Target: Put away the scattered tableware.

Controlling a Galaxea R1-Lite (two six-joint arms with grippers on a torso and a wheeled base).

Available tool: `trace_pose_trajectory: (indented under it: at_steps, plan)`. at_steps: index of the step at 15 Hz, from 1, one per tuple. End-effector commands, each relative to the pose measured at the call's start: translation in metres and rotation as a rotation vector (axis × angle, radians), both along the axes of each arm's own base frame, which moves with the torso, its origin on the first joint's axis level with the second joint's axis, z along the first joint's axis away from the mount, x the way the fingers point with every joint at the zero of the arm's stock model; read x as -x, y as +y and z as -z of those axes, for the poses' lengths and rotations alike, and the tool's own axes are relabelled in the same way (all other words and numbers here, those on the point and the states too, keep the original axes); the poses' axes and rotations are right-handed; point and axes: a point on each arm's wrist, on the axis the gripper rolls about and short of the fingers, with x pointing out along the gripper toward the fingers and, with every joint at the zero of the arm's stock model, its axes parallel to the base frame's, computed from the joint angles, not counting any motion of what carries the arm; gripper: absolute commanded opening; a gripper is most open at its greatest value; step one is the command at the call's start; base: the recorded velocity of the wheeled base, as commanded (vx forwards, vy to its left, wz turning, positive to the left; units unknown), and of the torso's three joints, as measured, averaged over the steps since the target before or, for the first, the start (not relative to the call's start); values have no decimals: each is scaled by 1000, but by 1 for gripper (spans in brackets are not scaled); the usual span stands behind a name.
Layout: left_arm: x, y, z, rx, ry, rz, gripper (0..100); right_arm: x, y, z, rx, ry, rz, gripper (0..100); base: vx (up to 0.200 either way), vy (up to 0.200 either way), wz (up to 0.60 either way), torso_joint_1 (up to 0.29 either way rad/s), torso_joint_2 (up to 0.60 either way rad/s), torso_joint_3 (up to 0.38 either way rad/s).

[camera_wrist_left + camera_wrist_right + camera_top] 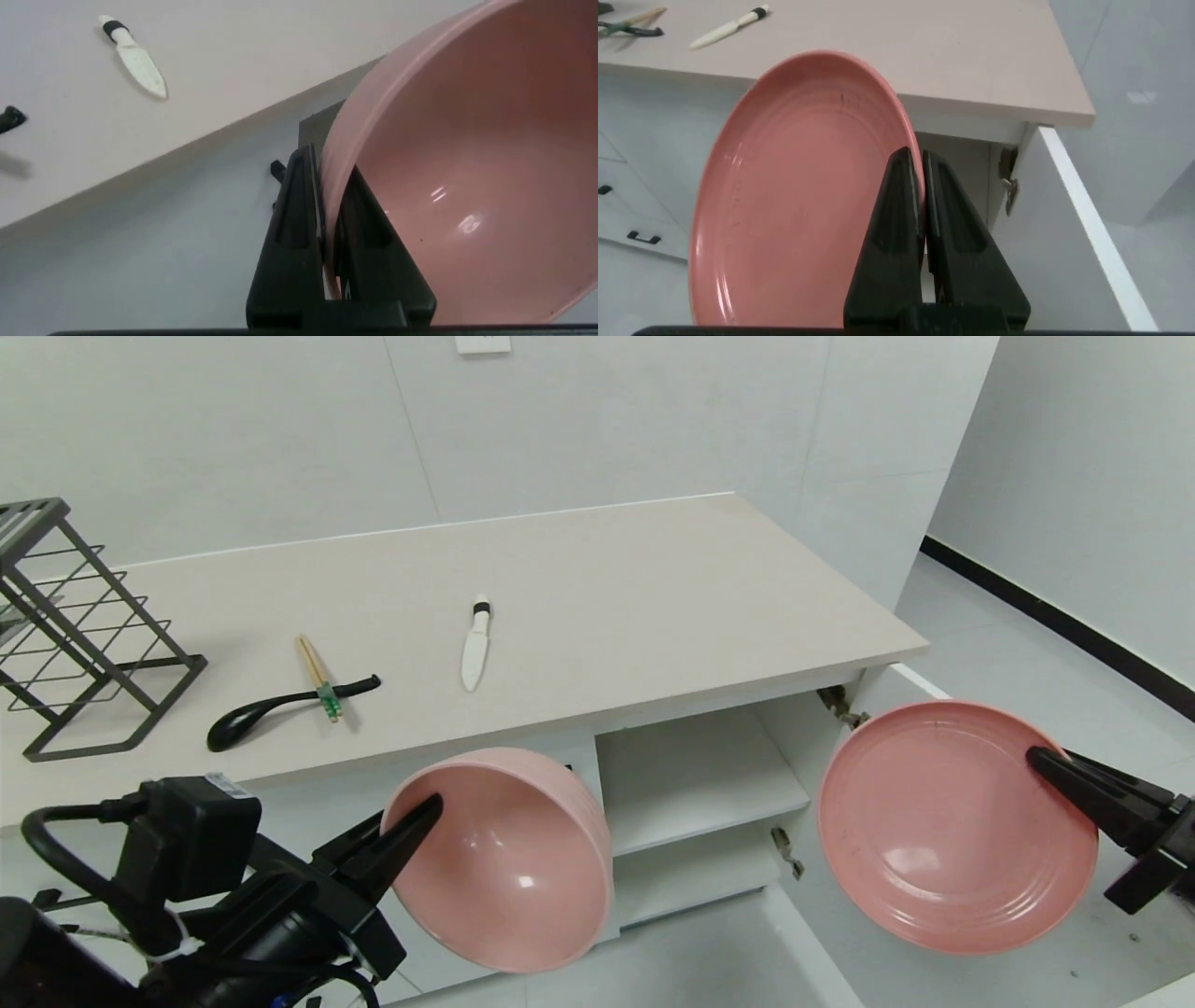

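Observation:
My left gripper (pixel 425 807) is shut on the rim of a pink bowl (pixel 509 863), held tilted in front of the cabinet, below the counter edge. In the left wrist view the fingers (pixel 301 205) pinch the bowl (pixel 467 159) wall. To the right, my right gripper (pixel 1041 761) is shut on the edge of a pink plate (pixel 943 821), held upright beside the open cabinet; the right wrist view shows the plate (pixel 794 187) clamped in that gripper (pixel 920 163). On the counter lie a cream knife (pixel 475 649), chopsticks (pixel 317 677) and a black spoon (pixel 271 707).
A black wire rack (pixel 75 616) stands at the counter's left end. Under the counter, an open cabinet shows white shelves (pixel 695 775) between bowl and plate. Its door (pixel 1083 243) swings out toward the right arm. Grey floor lies to the right.

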Motion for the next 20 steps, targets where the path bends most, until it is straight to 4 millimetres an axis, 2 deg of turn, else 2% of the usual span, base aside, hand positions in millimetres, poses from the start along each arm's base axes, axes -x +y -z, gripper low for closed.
trace_pose_trajectory:
  at_steps: [1,12,20]
  plan:
    - [0,0,-1,3,-5,-1,0,0,0,0,1,-1,0,0,0,0,0,-261,500,232]
    - [1,0,-1,4,-5,-1,0,-1,0,1,1,7,0,0,0,0,0,-254,472,223]
    - [0,0,0,2,-2,-4,0,-1,0,2,1,11,1,0,0,0,0,-229,325,129]
